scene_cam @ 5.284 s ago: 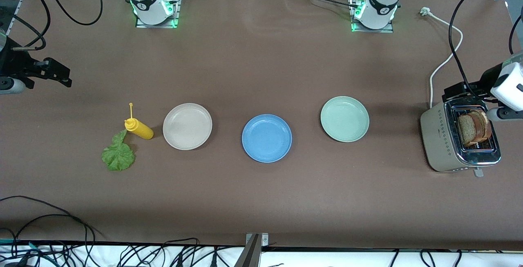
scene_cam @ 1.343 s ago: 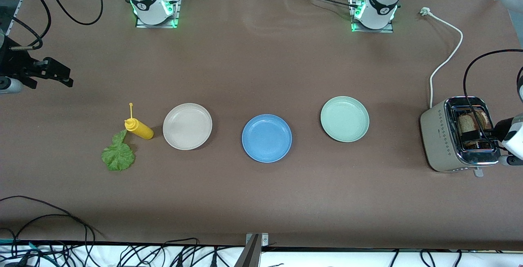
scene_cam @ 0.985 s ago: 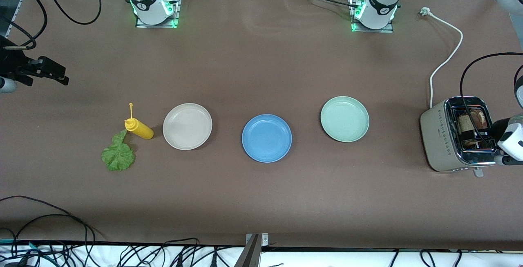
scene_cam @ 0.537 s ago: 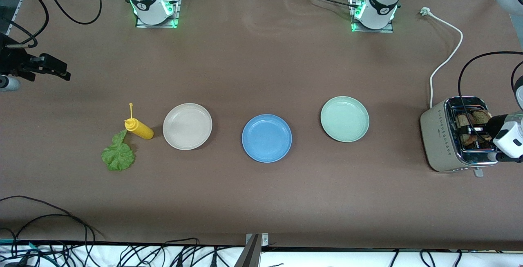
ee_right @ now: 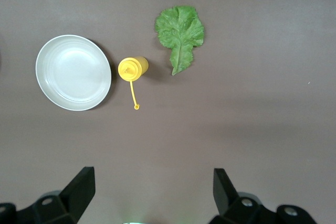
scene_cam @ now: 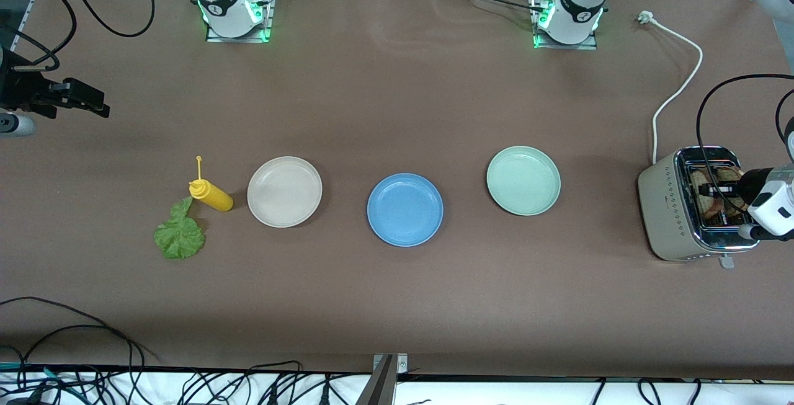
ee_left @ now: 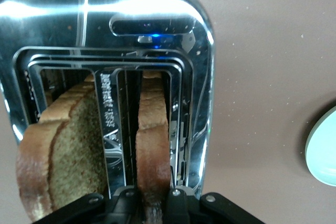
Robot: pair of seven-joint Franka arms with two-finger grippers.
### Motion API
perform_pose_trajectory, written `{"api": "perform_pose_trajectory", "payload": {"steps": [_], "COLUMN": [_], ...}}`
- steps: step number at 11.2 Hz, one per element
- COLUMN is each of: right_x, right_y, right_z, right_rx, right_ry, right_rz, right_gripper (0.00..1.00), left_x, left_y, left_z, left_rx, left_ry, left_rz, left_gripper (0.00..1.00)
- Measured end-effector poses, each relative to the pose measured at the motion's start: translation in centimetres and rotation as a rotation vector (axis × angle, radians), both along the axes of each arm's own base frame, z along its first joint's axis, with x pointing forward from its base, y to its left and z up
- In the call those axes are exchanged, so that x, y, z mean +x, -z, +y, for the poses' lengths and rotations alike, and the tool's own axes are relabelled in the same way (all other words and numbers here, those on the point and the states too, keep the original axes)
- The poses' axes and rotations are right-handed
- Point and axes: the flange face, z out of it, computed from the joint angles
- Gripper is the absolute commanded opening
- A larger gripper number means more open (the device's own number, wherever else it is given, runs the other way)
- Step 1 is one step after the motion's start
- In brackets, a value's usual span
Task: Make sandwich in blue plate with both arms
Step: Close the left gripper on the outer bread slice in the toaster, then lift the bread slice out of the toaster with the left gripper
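Lettuce leaf (scene_cam: pixel 179 235) lay nearest the front camera; blue plate (scene_cam: pixel 405 209) sat between beige plate (scene_cam: pixel 285 191) and green plate (scene_cam: pixel 523 180). Left gripper (ee_left: pixel 152 199) pinched a bread slice (ee_left: pixel 152 150) in the toaster (scene_cam: pixel 673 216). Right gripper (ee_right: pixel 149 195), fingers spread, waited over the table (scene_cam: pixel 397 306).

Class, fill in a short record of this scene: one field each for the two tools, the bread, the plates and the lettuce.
left tool: shut on a bread slice standing in the toaster
right tool: open, holding nothing, over the table's right-arm end
other bread slice: in the neighbouring toaster slot
blue plate: nothing on it, between the beige plate and the green plate
lettuce leaf: flat on the table, beside the yellow bottle
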Motion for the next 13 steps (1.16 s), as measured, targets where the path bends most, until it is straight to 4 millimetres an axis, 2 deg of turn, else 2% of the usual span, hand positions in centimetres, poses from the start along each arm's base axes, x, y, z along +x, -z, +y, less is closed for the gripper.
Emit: {"api": "perform_pose_trajectory", "payload": {"steps": [4,7,11,13], "right_x": [0.0,0.0,0.0,0.0], "right_y": [0.0,0.0,0.0,0.0], "right_z": [0.2,0.1,0.0,0.0], "right_rx": [0.020,0.020,0.020,0.021], "right_ry": [0.002,0.003,0.006,0.006], "right_rz": [0.001,0.002,0.002,0.002], "right_gripper": [1.00,1.00,1.00,1.00], "left_x": [-0.3,0.2,0.4,1.0], "left_y": [-0.4,-2.9,-5.3,-8.2], "left_z": [0.6,0.6,0.3,0.1], "left_rx": [0.011,0.036,0.040,0.058], "left_ry": [-0.006,0.008,0.016,0.027], "left_rz": [0.014,-0.016,-0.053,-0.100], "left_gripper": [0.00,0.00,0.00,0.00]}}
